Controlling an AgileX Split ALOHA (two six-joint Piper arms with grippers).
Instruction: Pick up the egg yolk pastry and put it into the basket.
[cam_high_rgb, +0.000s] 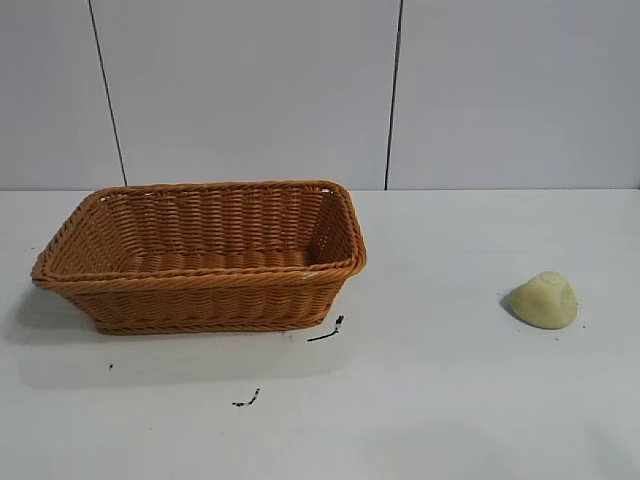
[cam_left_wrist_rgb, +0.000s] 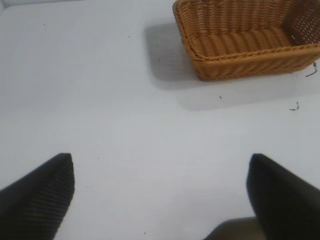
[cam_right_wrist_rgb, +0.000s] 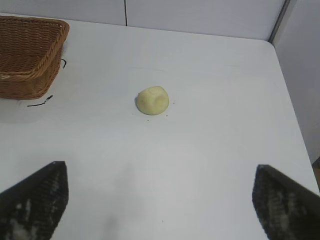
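Note:
The egg yolk pastry (cam_high_rgb: 544, 300), a small pale yellow dome, lies on the white table at the right; it also shows in the right wrist view (cam_right_wrist_rgb: 153, 100). The orange-brown wicker basket (cam_high_rgb: 200, 285) stands at the left and looks empty; it also shows in the left wrist view (cam_left_wrist_rgb: 250, 60) and the right wrist view (cam_right_wrist_rgb: 27, 75). Neither gripper shows in the exterior view. My right gripper (cam_right_wrist_rgb: 160, 200) is open and empty, some way short of the pastry. My left gripper (cam_left_wrist_rgb: 160, 195) is open and empty over bare table, apart from the basket.
Small black marks (cam_high_rgb: 325, 332) lie on the table in front of the basket. The table's far edge meets a grey panelled wall (cam_high_rgb: 400, 90). In the right wrist view the table's side edge (cam_right_wrist_rgb: 290, 100) runs past the pastry.

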